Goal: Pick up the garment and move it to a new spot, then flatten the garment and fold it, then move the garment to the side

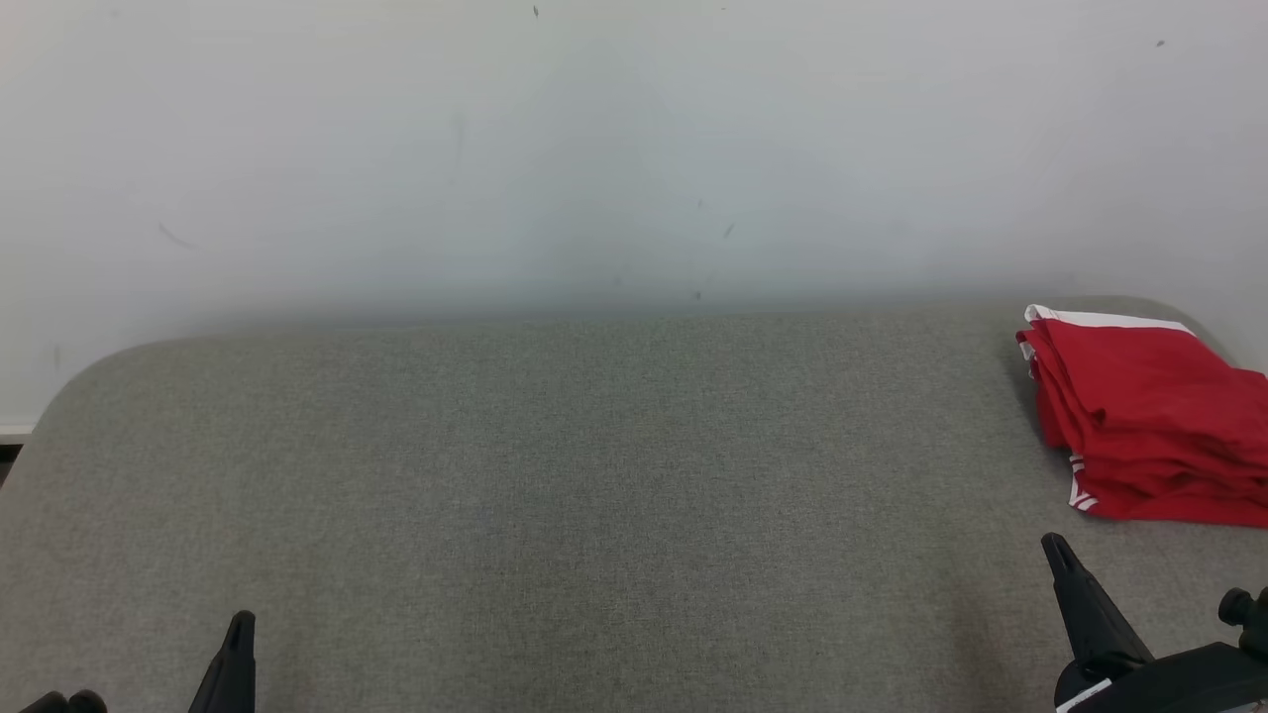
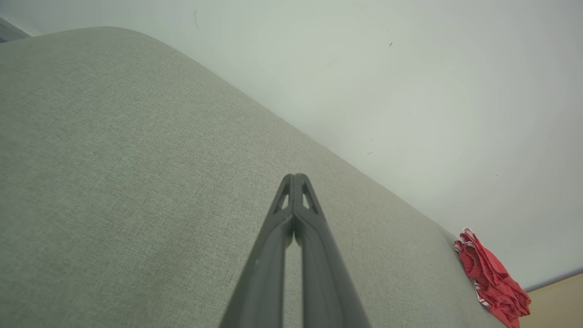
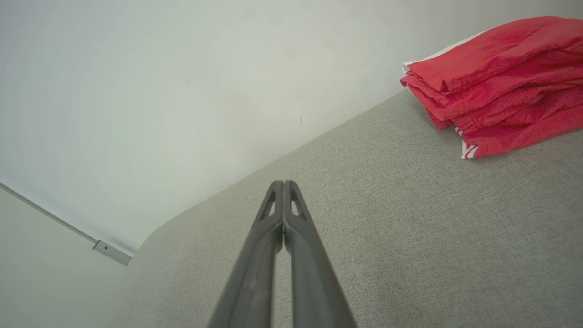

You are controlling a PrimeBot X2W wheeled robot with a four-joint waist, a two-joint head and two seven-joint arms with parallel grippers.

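Holds nothing, both jaws together: folded red white-striped garment (image 1: pixel 1149 426) already aside at three o'clock on grey fabric desk (image 1: pixel 594 475).

The red garment (image 1: pixel 1149 426) at the tabletop's (image 1: pixel 594 475) far right corner runs off the right side of the head view. The left gripper (image 1: pixel 242 622) shows just its dark tip there; the rest is cut off. The right gripper's (image 1: pixel 1056 547) base is cut off too.
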